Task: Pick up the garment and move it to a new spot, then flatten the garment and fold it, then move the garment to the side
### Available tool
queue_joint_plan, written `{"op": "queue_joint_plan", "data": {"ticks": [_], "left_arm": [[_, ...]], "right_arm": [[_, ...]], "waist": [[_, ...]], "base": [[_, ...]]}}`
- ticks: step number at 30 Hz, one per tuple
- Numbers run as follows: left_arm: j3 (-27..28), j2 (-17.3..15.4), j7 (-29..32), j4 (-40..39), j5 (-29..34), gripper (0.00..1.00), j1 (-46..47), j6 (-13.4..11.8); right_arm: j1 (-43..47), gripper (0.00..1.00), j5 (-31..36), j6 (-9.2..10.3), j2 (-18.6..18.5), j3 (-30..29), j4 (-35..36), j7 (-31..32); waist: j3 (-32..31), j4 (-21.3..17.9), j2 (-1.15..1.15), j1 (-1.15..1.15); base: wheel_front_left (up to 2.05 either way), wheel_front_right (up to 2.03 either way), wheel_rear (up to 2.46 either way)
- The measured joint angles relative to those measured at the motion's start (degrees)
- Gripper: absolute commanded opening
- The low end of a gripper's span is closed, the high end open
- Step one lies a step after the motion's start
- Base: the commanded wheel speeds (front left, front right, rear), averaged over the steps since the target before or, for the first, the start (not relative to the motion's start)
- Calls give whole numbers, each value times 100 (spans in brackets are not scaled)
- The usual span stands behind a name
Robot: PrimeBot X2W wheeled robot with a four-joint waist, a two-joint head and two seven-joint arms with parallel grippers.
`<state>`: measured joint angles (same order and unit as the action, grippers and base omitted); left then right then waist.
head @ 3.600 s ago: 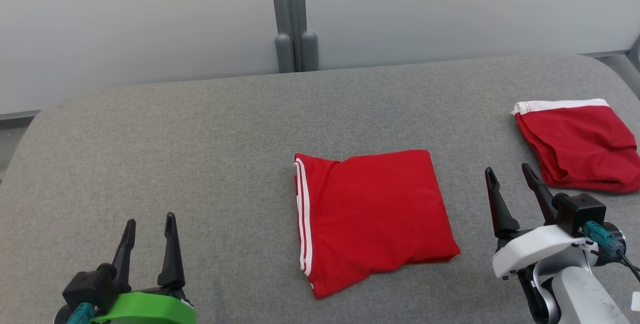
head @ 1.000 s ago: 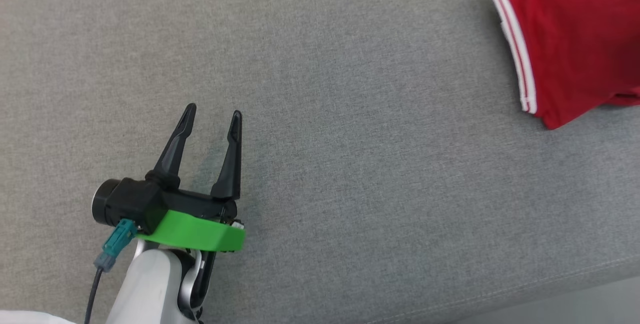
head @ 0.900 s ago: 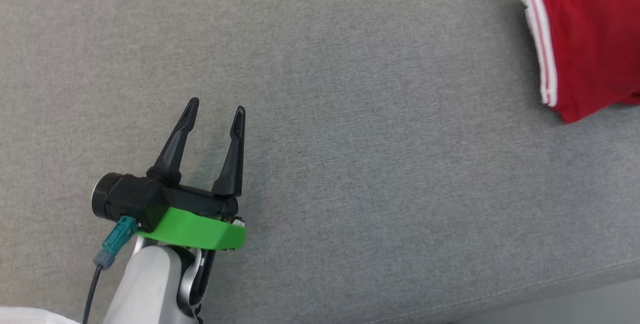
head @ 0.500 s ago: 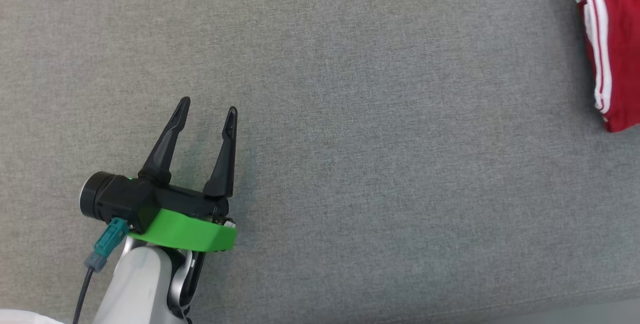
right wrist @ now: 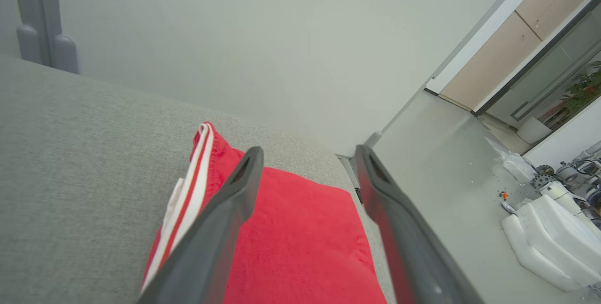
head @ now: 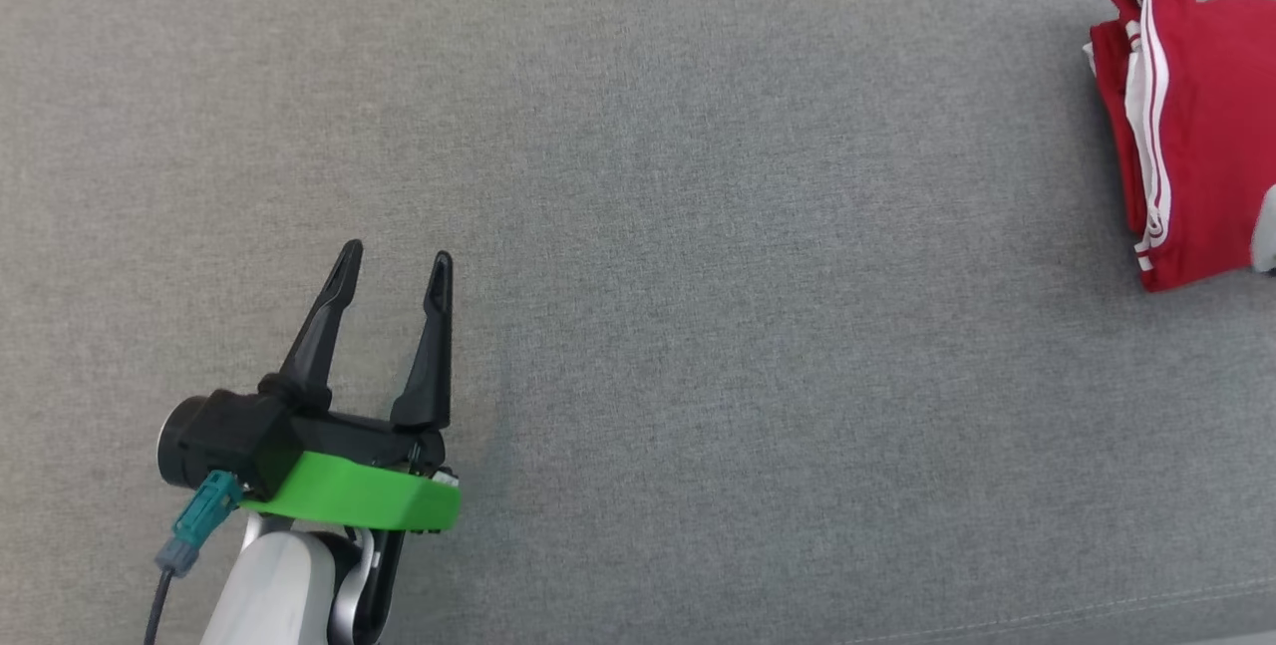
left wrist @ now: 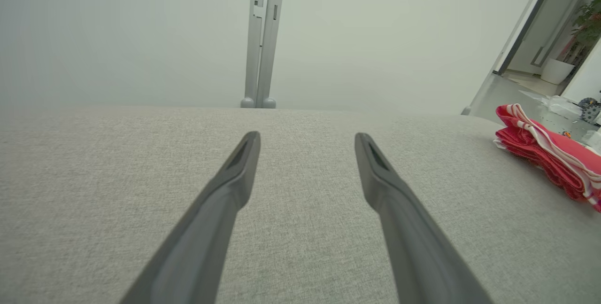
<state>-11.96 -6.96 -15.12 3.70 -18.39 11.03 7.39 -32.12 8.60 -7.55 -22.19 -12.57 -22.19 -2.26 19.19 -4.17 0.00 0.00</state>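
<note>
Grey surface (head: pixel 698 226): R pincer (right wrist: pixel 308 150) open, garment (head: pixel 1196 127) not held.

Left tool (head: pixel 396 256): blk fingers (head: pixel 424 356), green collar (head: pixel 349 500), teal plug (head: pixel 194 523), pale forearm (head: pixel 269 595).

The tabletop (head: pixel 698 326) is wide and covered in soft grey cloth. It takes up almost all of the head view. Low in the right corner of that view, a thin sewn line runs along its front edge. A red garment (head: pixel 1201 127) with white stripes lies flat on it, folded up. It sits at the upper right of the head view, cut off by the frame's right side. In the right wrist view it lies near the tabletop's far edge.
</note>
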Motion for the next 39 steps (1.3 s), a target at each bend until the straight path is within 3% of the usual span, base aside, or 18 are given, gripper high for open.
{"op": "queue_joint_plan", "data": {"ticks": [6, 9, 16, 27, 39], "left_arm": [[480, 120, 0, 100, 0, 100, -263, 0], [703, 201, 0, 265, -48, 100, -391, 0], [1015, 303, 0, 698, -75, 100, -631, 0], [1228, 392, 0, 1196, -65, 100, -905, 0], [1171, 401, 0, 1243, -21, 100, -899, 0]], "right_arm": [[823, 100, -528, 1, 561, 260, 667, -957], [1304, 100, -904, 0, 844, 563, 810, -1133], [2065, 100, -1318, 1, 1118, 1056, 726, -1256], [2512, 100, -1357, 1, 1381, 1439, 514, -1274], [2531, 100, -1354, 1, 1423, 1467, 436, -1274]], "waist": [[-500, 30, 0, 0], [-744, 60, 0, -1], [-1296, 148, 0, -1], [-1976, 161, 0, -1], [-2026, 114, 0, -1]], "base": [[0, 0, 0], [0, 0, 0], [0, 0, 0], [0, 0, 0], [0, 0, 0]]}}
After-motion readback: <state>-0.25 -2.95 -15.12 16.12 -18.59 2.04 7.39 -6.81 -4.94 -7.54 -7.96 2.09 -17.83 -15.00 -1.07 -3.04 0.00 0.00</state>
